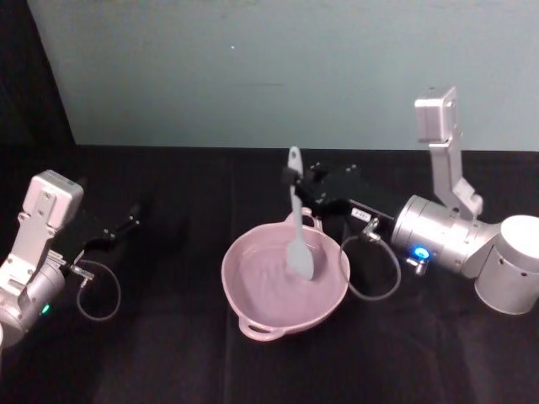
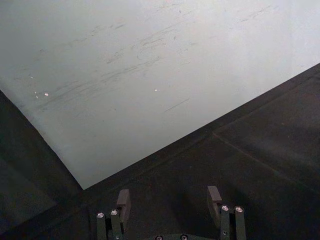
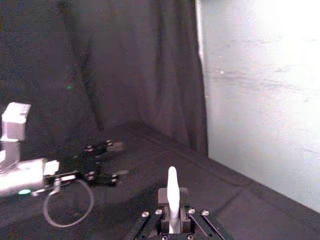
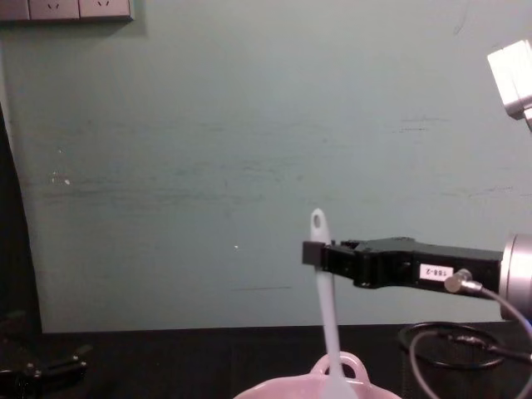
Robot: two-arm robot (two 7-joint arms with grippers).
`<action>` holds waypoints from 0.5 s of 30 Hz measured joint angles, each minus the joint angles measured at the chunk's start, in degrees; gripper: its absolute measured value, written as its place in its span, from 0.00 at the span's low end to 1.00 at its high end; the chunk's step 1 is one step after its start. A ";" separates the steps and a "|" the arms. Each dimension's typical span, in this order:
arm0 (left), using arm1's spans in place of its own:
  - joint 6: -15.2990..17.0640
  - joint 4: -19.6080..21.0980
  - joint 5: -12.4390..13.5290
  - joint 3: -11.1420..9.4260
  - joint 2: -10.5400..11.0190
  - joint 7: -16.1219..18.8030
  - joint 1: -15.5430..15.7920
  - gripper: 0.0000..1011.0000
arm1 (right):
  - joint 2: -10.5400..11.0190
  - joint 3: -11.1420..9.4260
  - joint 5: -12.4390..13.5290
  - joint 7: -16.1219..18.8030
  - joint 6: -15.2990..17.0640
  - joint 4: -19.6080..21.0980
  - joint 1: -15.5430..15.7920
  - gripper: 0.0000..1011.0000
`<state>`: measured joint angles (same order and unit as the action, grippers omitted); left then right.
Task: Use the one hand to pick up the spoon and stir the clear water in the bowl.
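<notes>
Broadly, one black-draped table [image 1: 168,362] carries everything, backed by a pale teal wall [image 1: 253,76]. On it stands a single pale pink bowl [image 1: 229,282], near the middle and a little toward the robot's right, with two small loop handles on its rim, one on the near side and one on the far side.

There are two grippers. The right gripper [image 1: 292,178] reaches in level from the right, above the bowl's far rim, on a silver wrist with a blue glowing light; its jaws are closed tight on the spoon's handle. The left gripper [image 2: 168,200] rests low over the table well off to the left, its jaws standing apart with nothing between them (the left wrist view has bare cloth and wall ahead of them). A thin cable loops beside each wrist, two in all.

There is one white plastic spoon [image 1: 296,220]. Its long axis runs close to upright, the top leaning slightly toward the robot's left in the chest view. The end with the small oval hole points up, just above the clamp, and the scoop points down inside the bowl, toward its far right side.
</notes>
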<state>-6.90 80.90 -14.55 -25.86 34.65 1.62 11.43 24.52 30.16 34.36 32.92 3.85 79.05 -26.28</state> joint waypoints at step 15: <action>0.00 0.00 0.01 0.00 0.00 0.00 0.00 0.99 | -3.34 4.40 -1.53 1.47 0.09 1.37 -0.25 0.12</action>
<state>-6.91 80.90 -14.55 -25.86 34.65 1.62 11.43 21.19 34.56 32.82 34.39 3.94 80.43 -26.54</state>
